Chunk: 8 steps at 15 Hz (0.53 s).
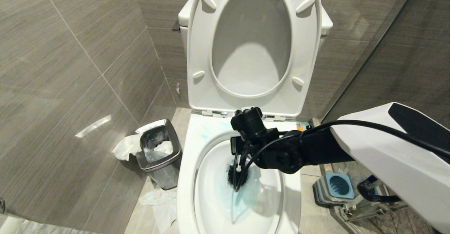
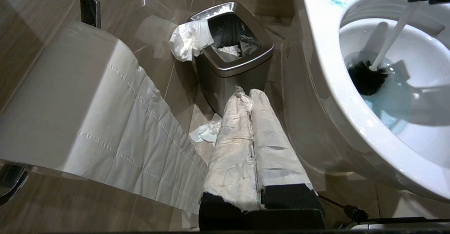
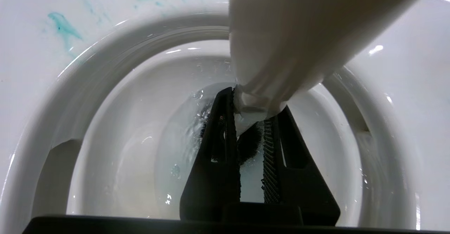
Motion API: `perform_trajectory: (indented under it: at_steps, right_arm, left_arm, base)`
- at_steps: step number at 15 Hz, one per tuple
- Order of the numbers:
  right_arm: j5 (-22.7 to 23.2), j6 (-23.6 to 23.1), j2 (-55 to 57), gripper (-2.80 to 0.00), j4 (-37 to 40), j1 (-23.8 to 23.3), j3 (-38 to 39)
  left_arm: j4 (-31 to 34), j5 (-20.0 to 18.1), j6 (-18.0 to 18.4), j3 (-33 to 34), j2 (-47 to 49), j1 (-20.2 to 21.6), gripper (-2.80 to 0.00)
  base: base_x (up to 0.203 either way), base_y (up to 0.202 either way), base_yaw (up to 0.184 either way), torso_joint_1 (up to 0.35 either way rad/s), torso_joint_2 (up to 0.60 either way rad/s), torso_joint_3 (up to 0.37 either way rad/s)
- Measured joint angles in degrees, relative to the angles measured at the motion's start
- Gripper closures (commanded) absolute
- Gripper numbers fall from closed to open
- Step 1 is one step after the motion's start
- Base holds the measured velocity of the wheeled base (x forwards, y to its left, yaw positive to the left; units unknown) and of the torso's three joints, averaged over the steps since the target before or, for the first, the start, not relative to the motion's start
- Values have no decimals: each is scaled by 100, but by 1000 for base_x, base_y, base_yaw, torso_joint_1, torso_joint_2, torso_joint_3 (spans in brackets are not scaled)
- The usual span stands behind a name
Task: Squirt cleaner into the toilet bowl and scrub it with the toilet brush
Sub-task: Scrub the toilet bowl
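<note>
Blue cleaner [image 1: 246, 195] tints the water in the toilet bowl [image 1: 211, 198]. The right gripper [image 3: 251, 121] squeezes the toilet brush [image 2: 367, 77] handle, bristles down in the water. The left gripper [image 2: 251, 121] is closed, empty. Scrubbing too fast could splash water out.

Toilet brush [image 2: 367, 79] stands in toilet bowl [image 2: 330, 96] beside steel bin [image 2: 233, 68].
</note>
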Motion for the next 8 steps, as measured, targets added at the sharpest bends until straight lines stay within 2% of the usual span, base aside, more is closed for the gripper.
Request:
perform_trajectory:
  at_steps: [4, 8]
  right_arm:
    - [5, -36, -133, 0, -19, 156, 137]
    - [-29, -36, -1250, 0, 393, 507, 498]
  left_arm:
    - [0, -9, 11, 0, 0, 0, 0]
    - [0, -11, 2, 0, 0, 0, 0]
  base:
    - [0, 0, 0, 0, 0, 0]
    - [0, 0, 0, 0, 0, 0]
